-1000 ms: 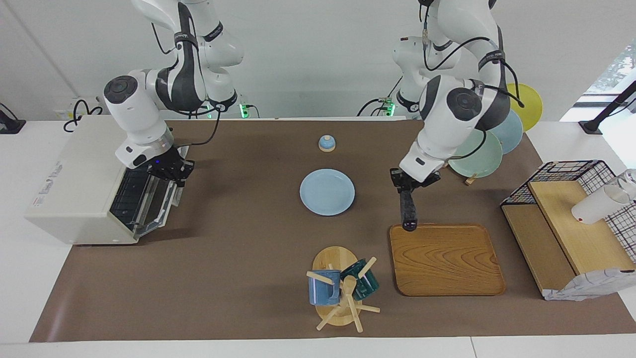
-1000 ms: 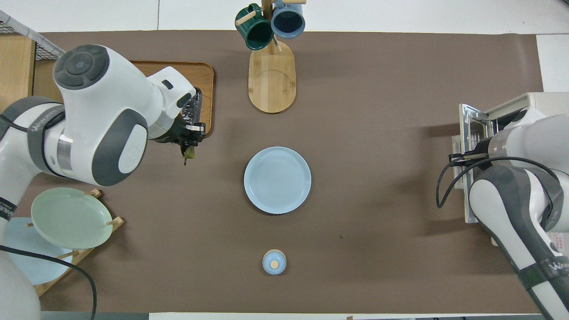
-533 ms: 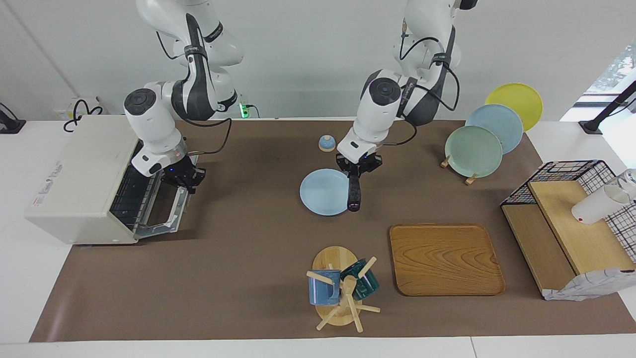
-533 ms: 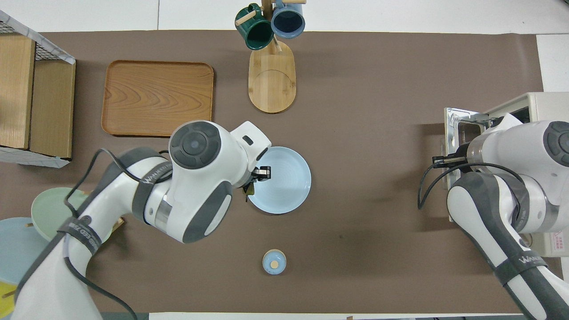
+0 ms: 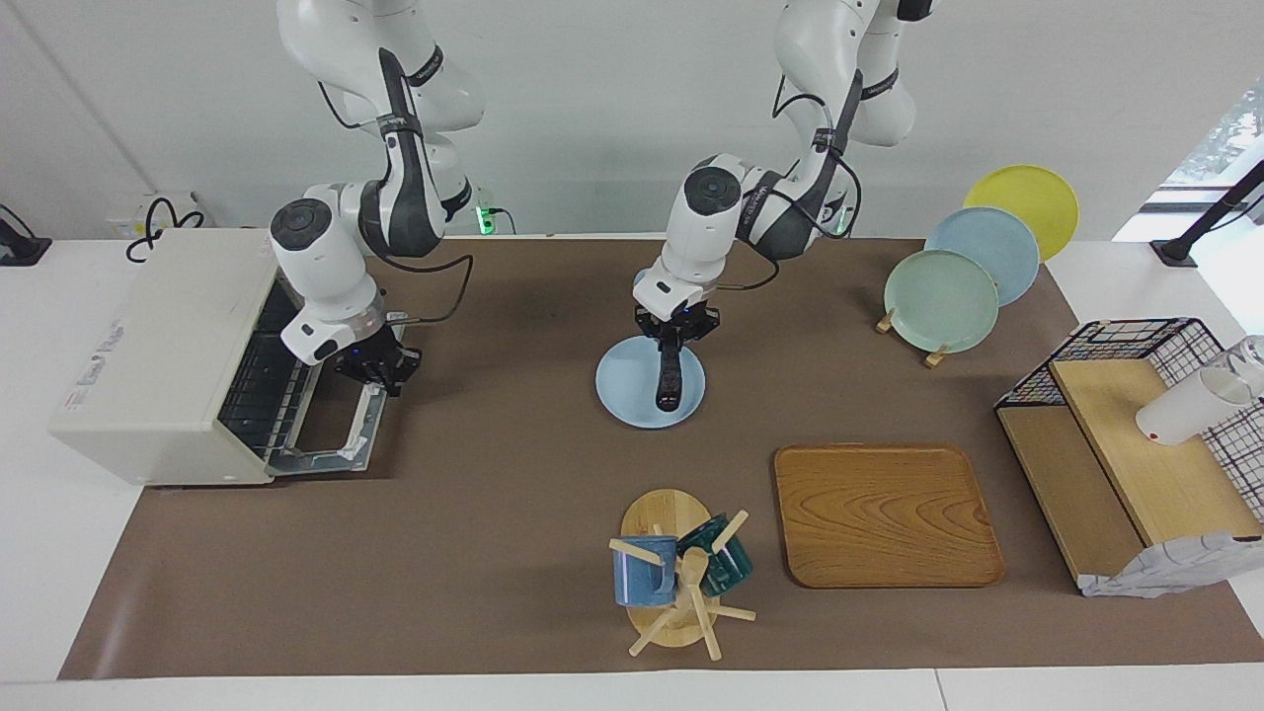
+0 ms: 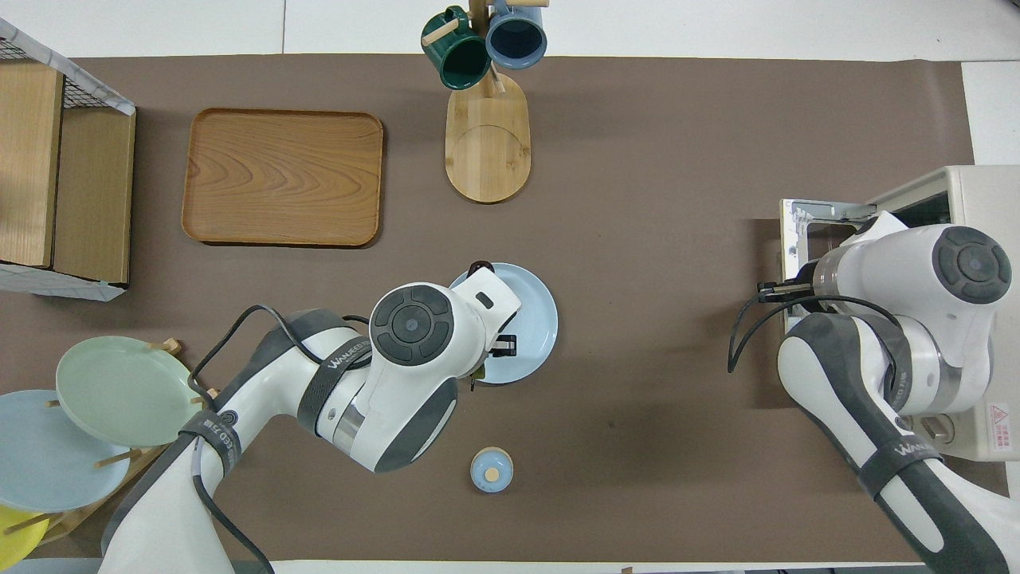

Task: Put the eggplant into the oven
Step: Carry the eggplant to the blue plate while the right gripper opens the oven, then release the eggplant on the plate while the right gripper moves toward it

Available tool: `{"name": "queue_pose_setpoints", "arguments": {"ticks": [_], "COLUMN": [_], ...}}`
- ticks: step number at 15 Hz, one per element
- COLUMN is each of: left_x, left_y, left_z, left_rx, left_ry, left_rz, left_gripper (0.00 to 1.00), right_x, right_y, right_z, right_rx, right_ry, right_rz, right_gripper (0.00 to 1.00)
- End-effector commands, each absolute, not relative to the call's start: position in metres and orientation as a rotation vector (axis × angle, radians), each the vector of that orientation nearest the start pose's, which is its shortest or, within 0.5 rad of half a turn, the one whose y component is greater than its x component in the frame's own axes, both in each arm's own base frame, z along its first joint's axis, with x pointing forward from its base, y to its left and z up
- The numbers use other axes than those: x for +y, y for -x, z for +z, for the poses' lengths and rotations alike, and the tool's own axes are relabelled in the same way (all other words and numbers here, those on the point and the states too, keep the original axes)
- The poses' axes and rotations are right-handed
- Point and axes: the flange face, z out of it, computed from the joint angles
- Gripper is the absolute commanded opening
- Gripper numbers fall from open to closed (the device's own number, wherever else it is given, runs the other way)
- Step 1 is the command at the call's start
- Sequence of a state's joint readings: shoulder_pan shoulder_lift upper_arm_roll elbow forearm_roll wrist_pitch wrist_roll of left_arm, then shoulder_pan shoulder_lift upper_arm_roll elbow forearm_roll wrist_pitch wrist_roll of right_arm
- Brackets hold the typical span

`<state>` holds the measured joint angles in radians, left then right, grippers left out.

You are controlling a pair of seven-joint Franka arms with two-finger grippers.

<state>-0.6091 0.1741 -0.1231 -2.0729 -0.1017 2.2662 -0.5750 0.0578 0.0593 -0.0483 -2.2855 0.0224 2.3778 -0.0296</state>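
My left gripper (image 5: 674, 331) is shut on the stem end of the dark eggplant (image 5: 669, 380), which is held about level over the light blue plate (image 5: 627, 390). In the overhead view the left arm covers most of the eggplant; only its dark tip (image 6: 478, 265) shows at the plate's (image 6: 540, 319) edge. The cream-white oven (image 5: 158, 355) stands at the right arm's end of the table, its door (image 5: 341, 434) dropped almost flat. My right gripper (image 5: 380, 370) is shut on the door's handle at its free edge. The oven (image 6: 976, 191) also shows in the overhead view.
A wooden tray (image 5: 889, 513) and a mug tree with two mugs (image 5: 681, 578) lie farther from the robots than the plate. A small blue lidded pot (image 6: 492, 470) sits nearer the robots. A plate rack (image 5: 943, 296) and a wire basket shelf (image 5: 1126, 434) stand at the left arm's end.
My left gripper has carried the eggplant from over the tray's edge to over the blue plate, toward the oven. My right gripper has pulled the oven door down from half open to nearly flat.
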Motion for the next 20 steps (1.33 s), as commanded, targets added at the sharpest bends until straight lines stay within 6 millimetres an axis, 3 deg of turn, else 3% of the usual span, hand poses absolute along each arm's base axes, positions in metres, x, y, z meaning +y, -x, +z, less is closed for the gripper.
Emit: {"name": "queue_pose_setpoints", "arguments": {"ticks": [1, 4, 7, 10, 11, 12, 14, 17, 18, 20], "left_x": [-0.385, -0.372, -0.325, -0.271, -0.251, -0.233, -0.196, -0.139, -0.127, -0.107], "left_y": [-0.431, -0.441, -0.483, -0.522, -0.533, -0.541, -0.560, -0.586, -0.591, -0.598], "left_z": [0.353, 0.364, 0.385, 0.391, 0.392, 0.394, 0.402, 0.423, 0.429, 0.446], "left_rx": [0.144, 0.118, 0.131, 0.162, 0.173, 0.167, 0.196, 0.239, 0.247, 0.219], "left_ry": [3.247, 3.252, 3.248, 3.255, 3.255, 3.255, 3.246, 3.242, 3.241, 3.236], "left_rz": [0.052, 0.039, 0.045, 0.008, 0.000, -0.009, -0.008, 0.035, 0.053, 0.078], "left_gripper": [1.00, 1.00, 1.00, 1.00, 1.00, 1.00, 1.00, 1.00, 1.00, 1.00], "right_x": [-0.015, 0.016, 0.048, 0.091, 0.116, 0.147, 0.216, 0.320, 0.351, 0.404], "right_y": [-0.526, -0.529, -0.529, -0.536, -0.538, -0.537, -0.538, -0.517, -0.508, -0.498], "right_z": [0.316, 0.318, 0.322, 0.341, 0.355, 0.368, 0.398, 0.431, 0.439, 0.434], "right_rx": [0.012, 0.058, 0.105, 0.148, 0.179, 0.209, 0.248, 0.235, 0.228, 0.163], "right_ry": [3.158, 3.150, 3.101, 3.088, 3.086, 3.090, 3.105, 3.099, 3.083, 3.073], "right_rz": [-0.061, -0.071, -0.066, -0.046, -0.023, 0.021, 0.040, -0.069, -0.096, -0.129], "right_gripper": [0.00, 0.00, 0.00, 0.00, 0.01, 0.08, 0.14, 0.22, 0.24, 0.26]}}
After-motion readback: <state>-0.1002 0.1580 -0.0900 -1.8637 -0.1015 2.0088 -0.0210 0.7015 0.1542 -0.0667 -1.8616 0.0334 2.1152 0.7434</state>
